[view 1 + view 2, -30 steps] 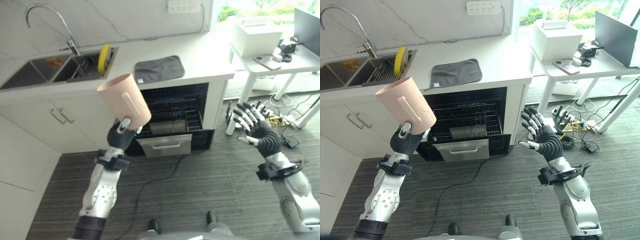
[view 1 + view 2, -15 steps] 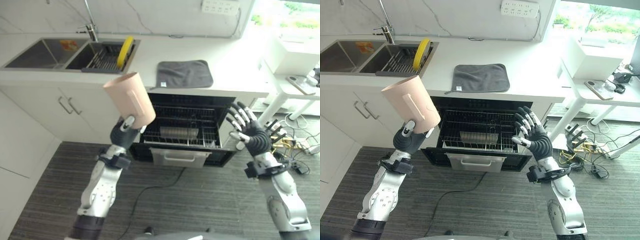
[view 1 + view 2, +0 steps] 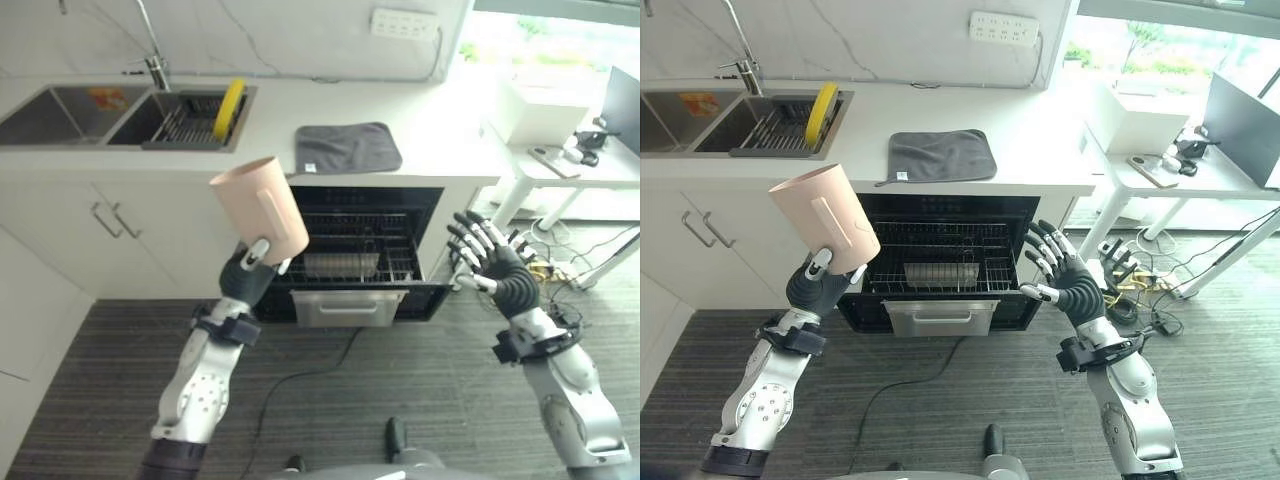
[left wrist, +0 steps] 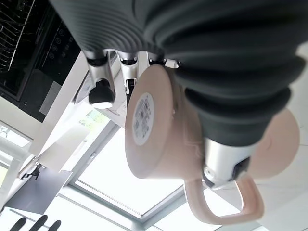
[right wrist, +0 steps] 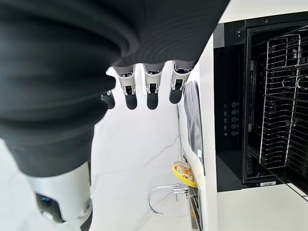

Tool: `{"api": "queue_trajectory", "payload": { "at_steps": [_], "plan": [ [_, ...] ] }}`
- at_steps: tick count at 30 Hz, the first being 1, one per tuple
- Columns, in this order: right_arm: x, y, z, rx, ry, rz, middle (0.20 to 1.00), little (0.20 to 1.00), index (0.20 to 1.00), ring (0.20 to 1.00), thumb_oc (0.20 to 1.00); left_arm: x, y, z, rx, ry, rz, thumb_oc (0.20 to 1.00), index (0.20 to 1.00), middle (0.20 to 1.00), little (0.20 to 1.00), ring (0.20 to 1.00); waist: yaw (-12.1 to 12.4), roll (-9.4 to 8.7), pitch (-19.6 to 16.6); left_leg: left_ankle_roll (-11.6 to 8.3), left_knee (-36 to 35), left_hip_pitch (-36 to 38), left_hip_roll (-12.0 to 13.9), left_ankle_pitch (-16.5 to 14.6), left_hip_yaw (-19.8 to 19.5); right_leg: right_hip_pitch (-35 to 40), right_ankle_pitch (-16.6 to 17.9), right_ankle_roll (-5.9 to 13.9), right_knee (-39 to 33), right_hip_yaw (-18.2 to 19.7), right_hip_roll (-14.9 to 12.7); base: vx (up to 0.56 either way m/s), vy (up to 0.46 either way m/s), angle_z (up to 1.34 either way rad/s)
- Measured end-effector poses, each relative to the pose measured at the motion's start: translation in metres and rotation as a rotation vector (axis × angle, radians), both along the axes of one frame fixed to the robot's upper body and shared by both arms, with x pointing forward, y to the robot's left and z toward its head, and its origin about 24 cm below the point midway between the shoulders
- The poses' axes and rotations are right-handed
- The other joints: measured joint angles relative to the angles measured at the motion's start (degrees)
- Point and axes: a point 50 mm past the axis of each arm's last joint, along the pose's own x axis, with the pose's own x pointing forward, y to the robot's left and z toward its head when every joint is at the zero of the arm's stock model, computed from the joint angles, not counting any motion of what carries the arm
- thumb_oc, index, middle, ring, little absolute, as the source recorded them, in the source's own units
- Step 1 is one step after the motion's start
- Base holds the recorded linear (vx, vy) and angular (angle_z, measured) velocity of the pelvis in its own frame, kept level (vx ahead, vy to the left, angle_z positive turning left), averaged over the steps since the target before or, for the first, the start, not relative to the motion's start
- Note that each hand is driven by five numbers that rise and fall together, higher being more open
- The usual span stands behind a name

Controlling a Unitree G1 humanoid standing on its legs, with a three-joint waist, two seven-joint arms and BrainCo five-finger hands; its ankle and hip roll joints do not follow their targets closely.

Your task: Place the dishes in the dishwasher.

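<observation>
The right hand [image 5: 144, 86] is holding its fingers straight; past them are showing the open dishwasher [image 5: 231, 120], its rack [image 5: 281, 120] and a yellow plate [image 5: 184, 173].

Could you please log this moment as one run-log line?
left hand: holding pink mug raised | right hand: open, empty | dishwasher: open, rack out | mug not loaded

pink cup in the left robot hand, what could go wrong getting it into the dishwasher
The pink cup sits tilted, rim up, in the left robot hand, gripped only at its base, so it may tip or slip on the way down. The dishwasher opening is low and its wire rack narrow; the cup could knock the counter edge. The right robot hand hangs open, offering no support.
</observation>
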Motion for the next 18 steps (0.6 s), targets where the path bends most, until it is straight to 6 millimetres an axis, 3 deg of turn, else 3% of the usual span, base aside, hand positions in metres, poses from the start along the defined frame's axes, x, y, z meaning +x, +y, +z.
{"api": "queue_trajectory", "payload": {
  "at_steps": [2, 4, 7, 10, 12, 13, 15, 16, 17, 18],
  "plan": [
    [0.004, -0.001, -0.005, 0.000, 0.024, -0.010, 1.000, 1.000, 1.000, 1.000, 1.000, -0.001, 0.000, -0.002, -0.001, 0.007, 0.000, 0.200, 0.200, 0.200, 0.200, 0.200, -0.5, 1.68, 0.0, -0.71, 0.0, 0.2, 1.9, 0.1, 0.2, 0.3, 0.0, -1.44, 0.0, -0.6, 2.3, 0.09, -0.323, -0.03],
    [0.006, -0.005, -0.011, 0.001, 0.051, -0.034, 1.000, 1.000, 1.000, 1.000, 1.000, 0.000, -0.001, -0.002, -0.020, 0.008, 0.000, 0.200, 0.200, 0.200, 0.200, 0.200, -0.6, 1.99, 0.1, -1.31, 0.0, 1.7, 4.1, 0.5, -0.3, 2.2, -1.4, -2.96, 0.0, -1.0, 4.5, 0.11, -0.425, 0.08],
    [0.008, -0.005, -0.012, 0.007, 0.059, -0.046, 1.000, 1.000, 1.000, 1.000, 1.000, 0.001, -0.003, 0.001, -0.067, 0.000, -0.003, 0.200, 0.200, 0.200, 0.200, 0.200, -1.1, 3.86, 0.2, -2.21, 0.1, 1.9, 7.0, -0.4, -0.9, 3.1, -3.2, -3.87, 0.0, -2.6, 6.7, 0.11, -0.456, 0.22],
    [0.008, -0.008, -0.010, 0.001, 0.052, -0.059, 1.000, 1.000, 1.000, 1.000, 1.000, -0.001, -0.004, 0.000, -0.070, 0.007, -0.005, 0.200, 0.200, 0.200, 0.200, 0.200, -0.9, 6.77, 0.2, -1.12, 0.0, 1.6, 8.1, -1.0, -1.1, 3.0, -3.5, -4.52, 0.1, -2.6, 8.1, 0.03, -0.273, -0.01],
    [0.008, -0.013, -0.009, -0.022, 0.055, -0.069, 1.000, 1.000, 1.000, 1.000, 1.000, -0.002, -0.005, -0.002, -0.082, 0.009, -0.011, 0.200, 0.200, 0.200, 0.200, 0.200, -0.9, 8.07, 0.5, -1.79, 3.8, -0.7, 8.3, -0.5, -1.1, 2.1, -4.2, -5.54, 0.9, -2.5, 8.6, -0.03, -0.130, 0.06],
    [0.008, -0.014, -0.009, -0.022, 0.054, -0.074, 1.000, 1.000, 1.000, 1.000, 1.000, -0.002, -0.006, -0.003, -0.108, 0.012, -0.022, 0.200, 0.200, 0.200, 0.200, 0.200, -0.9, 6.52, 1.4, -2.64, 10.3, -4.5, 7.3, 1.1, -1.1, 1.7, -4.8, -6.43, 1.1, -2.4, 6.9, 0.01, 0.007, 0.09],
    [0.008, -0.016, -0.008, -0.022, 0.051, -0.082, 1.000, 1.000, 1.000, 1.000, 1.000, -0.003, -0.007, -0.003, -0.120, 0.010, -0.031, 0.200, 0.200, 0.200, 0.200, 0.200, -0.3, 5.53, 2.0, -2.79, 13.6, -6.4, 7.2, 3.0, -1.4, 2.4, -5.1, -6.95, 0.7, -2.3, 6.0, 0.06, 0.131, 0.14],
    [0.008, -0.020, -0.007, -0.020, 0.046, -0.100, 1.000, 1.000, 1.000, 1.000, 1.000, -0.003, -0.010, -0.003, -0.120, 0.005, -0.054, 0.200, 0.200, 0.200, 0.200, 0.200, -0.4, 3.98, 3.1, -3.14, 16.7, -8.3, 7.0, 2.8, -0.8, 3.6, -5.1, -7.97, -0.4, -2.5, 4.9, 0.08, 0.261, 0.16],
    [0.008, -0.022, -0.004, -0.028, 0.035, -0.101, 1.000, 1.000, 1.000, 1.000, 1.000, -0.004, -0.012, -0.004, -0.117, 0.006, -0.075, 0.200, 0.200, 0.200, 0.200, 0.200, -0.6, 4.02, 3.0, -3.04, 11.3, -7.3, 7.7, 2.5, 0.6, 4.1, -5.3, -8.06, -0.4, -2.7, 4.8, 0.09, 0.337, 0.22],
    [0.006, -0.022, -0.004, -0.034, 0.036, -0.097, 1.000, 1.000, 1.000, 1.000, 1.000, -0.004, -0.013, -0.003, -0.115, -0.009, -0.089, 0.200, 0.200, 0.200, 0.200, 0.200, -1.9, 4.20, 3.1, -4.02, 0.7, -6.1, 9.5, 3.2, 3.6, 4.5, -5.8, -7.55, -0.4, -3.5, 5.0, 0.11, 0.424, 0.20]
  ]
}}
